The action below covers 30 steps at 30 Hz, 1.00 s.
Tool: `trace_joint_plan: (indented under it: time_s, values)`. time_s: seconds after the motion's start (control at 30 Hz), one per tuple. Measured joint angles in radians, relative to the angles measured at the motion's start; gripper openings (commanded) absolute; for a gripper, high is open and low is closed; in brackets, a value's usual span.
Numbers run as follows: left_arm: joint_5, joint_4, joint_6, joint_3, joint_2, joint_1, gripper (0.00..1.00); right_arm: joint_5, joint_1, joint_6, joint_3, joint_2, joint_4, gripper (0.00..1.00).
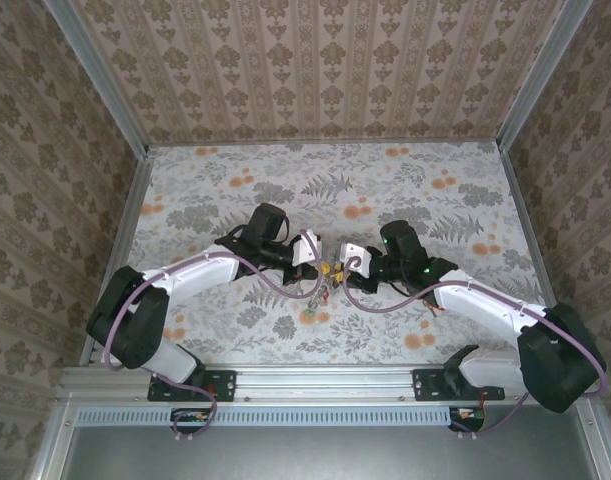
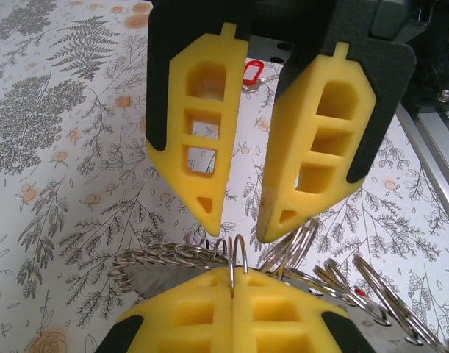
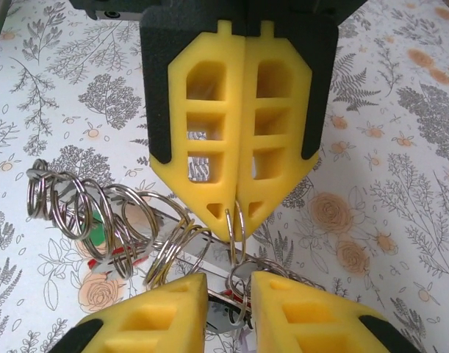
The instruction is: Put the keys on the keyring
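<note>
My left gripper (image 2: 232, 276) is shut on a small silvery ring (image 2: 237, 254) that stands upright between its yellow pads. This ring is one of several strung along the flat metal band of the keyring (image 2: 154, 283). Facing it, my right gripper (image 3: 228, 278) is open, its fingertips on either side of more rings (image 3: 279, 294) without clamping them. The right wrist view shows the left gripper (image 3: 237, 218) pinching the same ring (image 3: 236, 229). Keys with green (image 3: 98, 226) and red (image 3: 126, 257) heads hang among the rings. From above, both grippers meet over the key cluster (image 1: 326, 284).
A loose red-headed key (image 2: 252, 71) lies on the floral table beyond the right gripper. A green-headed key (image 1: 312, 316) hangs or lies just below the cluster. An aluminium rail (image 2: 430, 147) runs along the table's near edge, and patterned walls (image 1: 75, 180) enclose the sides.
</note>
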Motion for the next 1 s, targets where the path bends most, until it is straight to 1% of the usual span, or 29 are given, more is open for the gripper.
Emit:
trace_joint_plan:
  time_s: [0.27, 0.37, 0.6, 0.87, 1.0]
  values:
    - [0.016, -0.034, 0.0, 0.02, 0.012, 0.0, 0.0, 0.032, 0.016, 0.002, 0.0, -0.001, 0.002, 0.26]
    - [0.022, -0.043, 0.0, 0.022, 0.013, 0.0, 0.0, 0.045, 0.016, 0.001, 0.0, -0.001, 0.001, 0.3]
    - [0.025, -0.057, 0.0, 0.027, 0.014, 0.0, 0.0, 0.08, 0.016, -0.035, 0.0, -0.034, -0.044, 0.32]
    - [0.032, -0.071, 0.001, 0.031, 0.014, 0.0, 0.0, 0.116, 0.016, -0.064, 0.0, -0.078, -0.09, 0.3]
    - [0.038, -0.087, 0.007, 0.035, 0.015, -0.003, 0.0, 0.121, 0.016, -0.065, 0.003, -0.077, -0.09, 0.28]
